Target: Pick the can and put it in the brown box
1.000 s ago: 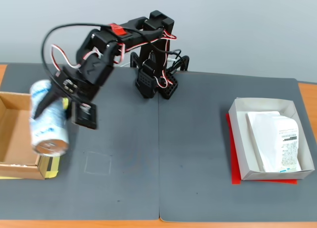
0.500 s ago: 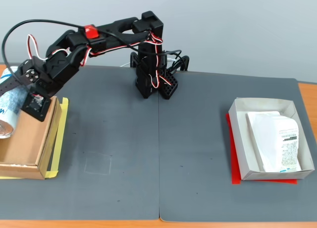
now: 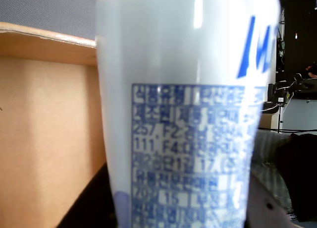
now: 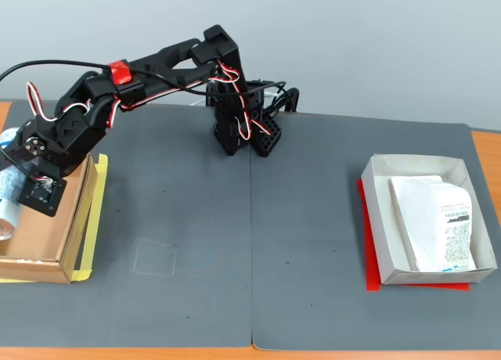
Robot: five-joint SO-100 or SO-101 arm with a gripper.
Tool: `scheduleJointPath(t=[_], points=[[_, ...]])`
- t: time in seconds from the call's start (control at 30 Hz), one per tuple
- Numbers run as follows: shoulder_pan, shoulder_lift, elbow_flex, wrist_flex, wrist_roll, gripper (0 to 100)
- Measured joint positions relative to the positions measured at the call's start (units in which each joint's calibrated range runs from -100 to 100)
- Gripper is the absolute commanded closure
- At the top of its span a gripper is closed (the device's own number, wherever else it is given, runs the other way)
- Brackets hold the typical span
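In the fixed view my gripper (image 4: 17, 189) is at the far left, over the brown box (image 4: 77, 219), a shallow tan cardboard tray. It is shut on the can (image 4: 6, 199), which hangs tilted over the tray's left part with its silver end (image 4: 4, 232) pointing down. Part of the can is cut off by the frame's left edge. In the wrist view the white can (image 3: 188, 89) with blue print fills the middle, and the box's tan wall (image 3: 44, 139) lies to its left. I cannot tell whether the can touches the box floor.
Yellow tape (image 4: 91, 219) lines the brown box's right side. A white box (image 4: 374, 219) on a red underlay, holding a white labelled packet (image 4: 438, 219), stands at the right. The arm's base (image 4: 239, 129) is at the back centre of the grey mat (image 4: 258, 243).
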Motion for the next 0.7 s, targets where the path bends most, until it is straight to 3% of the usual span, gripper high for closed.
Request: scheduleJointPath(t=[0.1, 0.4, 0.7], points=[[-0.1, 0.4, 0.0, 0.0, 0.0, 91], [-0.1, 0.4, 0.1, 0.0, 0.0, 58], [0.7, -3.9, 8.1, -0.1, 0.0, 57]])
